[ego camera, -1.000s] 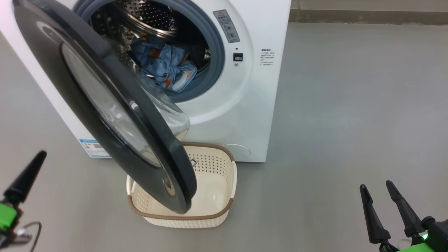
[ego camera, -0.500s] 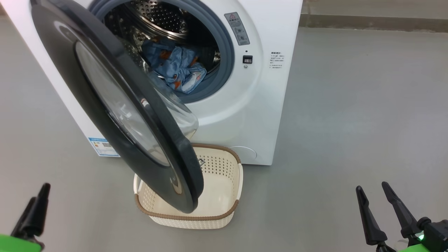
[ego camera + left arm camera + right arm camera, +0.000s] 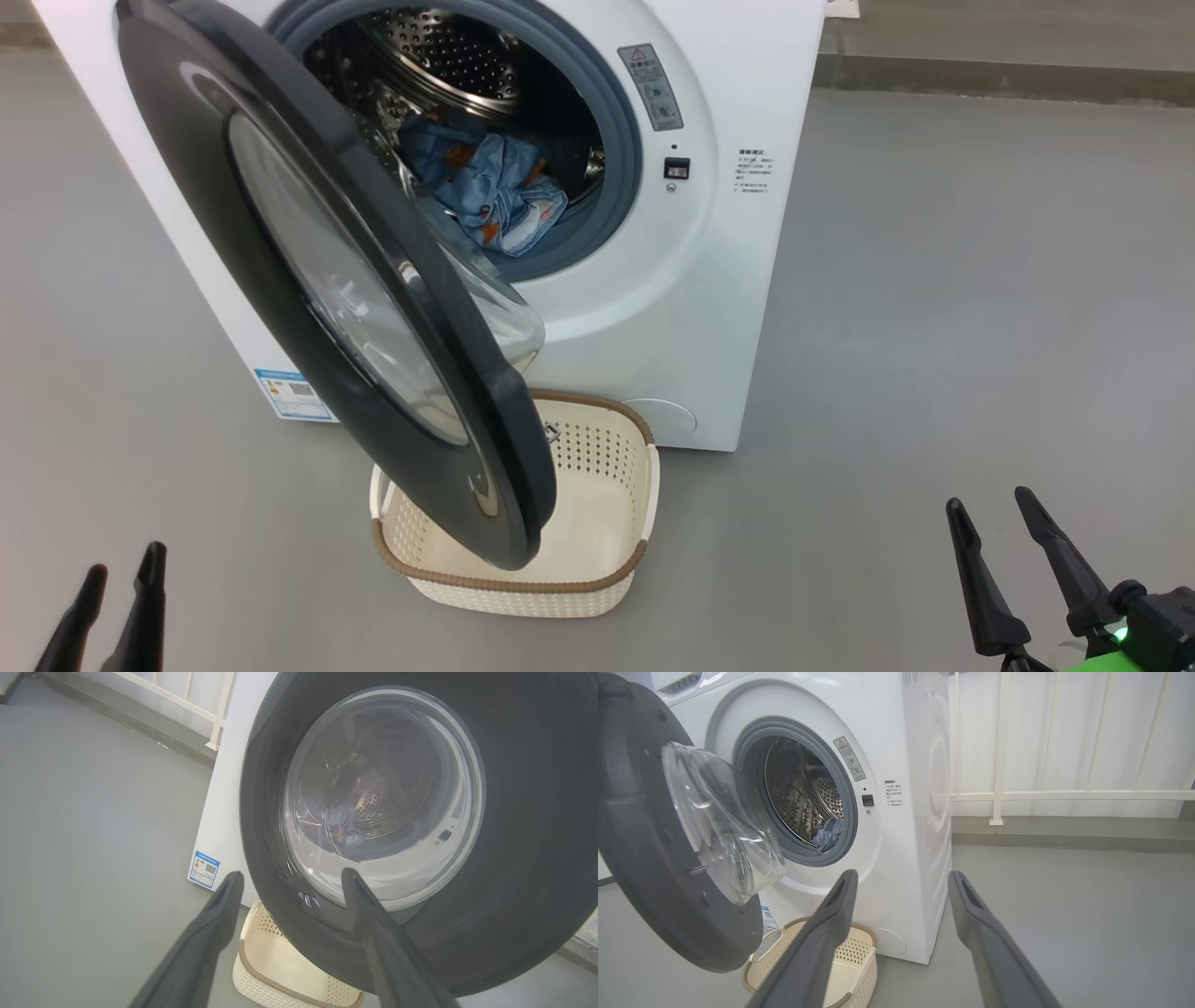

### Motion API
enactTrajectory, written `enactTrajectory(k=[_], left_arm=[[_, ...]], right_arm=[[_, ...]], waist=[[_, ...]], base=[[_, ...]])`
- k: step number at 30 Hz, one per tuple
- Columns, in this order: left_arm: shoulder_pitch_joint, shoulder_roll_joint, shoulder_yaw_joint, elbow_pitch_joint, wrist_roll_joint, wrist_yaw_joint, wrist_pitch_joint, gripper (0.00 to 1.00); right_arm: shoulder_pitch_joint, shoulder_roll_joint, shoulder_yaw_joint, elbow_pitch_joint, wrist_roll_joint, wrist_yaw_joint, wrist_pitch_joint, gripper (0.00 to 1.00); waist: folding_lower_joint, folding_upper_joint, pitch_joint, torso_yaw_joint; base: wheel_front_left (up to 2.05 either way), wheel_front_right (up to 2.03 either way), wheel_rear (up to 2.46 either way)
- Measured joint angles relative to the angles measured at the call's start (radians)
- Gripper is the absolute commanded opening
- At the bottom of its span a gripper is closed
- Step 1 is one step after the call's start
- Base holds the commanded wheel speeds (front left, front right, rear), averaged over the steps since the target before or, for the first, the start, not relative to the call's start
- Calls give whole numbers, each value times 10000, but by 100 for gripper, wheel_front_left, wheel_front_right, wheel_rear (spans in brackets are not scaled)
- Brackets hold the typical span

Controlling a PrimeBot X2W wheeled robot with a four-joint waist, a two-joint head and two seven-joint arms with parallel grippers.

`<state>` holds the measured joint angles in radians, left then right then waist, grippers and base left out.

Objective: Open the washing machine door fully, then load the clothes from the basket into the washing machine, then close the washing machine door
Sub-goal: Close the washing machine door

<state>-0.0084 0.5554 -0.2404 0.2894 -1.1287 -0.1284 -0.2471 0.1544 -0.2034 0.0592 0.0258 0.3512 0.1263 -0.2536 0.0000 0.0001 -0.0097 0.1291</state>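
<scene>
Left gripper [image 3: 126, 560] has dropped lower, fingers [image 3: 145, 607] apart, clear of the door [image 3: 187, 187].

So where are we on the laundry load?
Done: door stands open, clothes lie inside the washing machine, basket looks empty where visible. In hand: nothing; left gripper and right gripper both open, apart from the door. Left: closing the door.
</scene>
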Motion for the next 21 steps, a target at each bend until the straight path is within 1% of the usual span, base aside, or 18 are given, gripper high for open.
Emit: enactTrajectory(k=[1,2,3,4,7,11,14,17,18,19,21], left_arm=[[29,-15,-2,25,221,-2,-10,100],[87,-90,182,48,876,-2,-10,100],[87,-90,182,48,876,-2,-10,100],[87,-178,376,42,1285,-2,-10,100],[153,-546,1034,-65,2660,-2,-15,100],[488,-1143,1455,-324,4259,-29,-40,100],[693,-1498,1787,-456,5112,-27,-40,100],[769,-1808,2042,-539,5697,-29,-40,100],[798,-1988,2146,-554,5988,-29,-40,100],[798,-1988,2146,-554,5988,-29,-40,100],[907,-2092,2197,-550,6320,-29,-40,100]], right_arm=[[0,-2,0,-2,0,0,0,100],[0,-15,0,-2,0,0,0,100],[0,-15,0,-2,0,0,0,100],[0,-17,0,-2,0,0,0,100],[-1,-33,19,0,0,0,0,100],[-1,-38,29,-2,0,0,0,100],[-1,-46,38,-4,0,0,0,100],[-2,-48,56,-4,0,0,0,100],[-2,-50,61,-2,0,0,0,100],[-2,-50,61,-2,0,0,0,100],[-2,-56,63,0,0,0,0,100]], waist=[[0,0,-6,23],[0,0,-14,71],[0,0,-14,71],[0,0,-16,93],[0,0,-26,131],[0,0,-42,162],[0,0,-49,182],[0,0,-40,188],[0,0,-27,184],[0,0,-27,184],[0,0,-16,179]], base=[[0,0,0],[0,0,0],[0,0,0],[0,0,0],[0,0,0],[0,0,0],[0,0,0],[0,0,0],[0,0,0],[0,0,0],[0,0,0]])
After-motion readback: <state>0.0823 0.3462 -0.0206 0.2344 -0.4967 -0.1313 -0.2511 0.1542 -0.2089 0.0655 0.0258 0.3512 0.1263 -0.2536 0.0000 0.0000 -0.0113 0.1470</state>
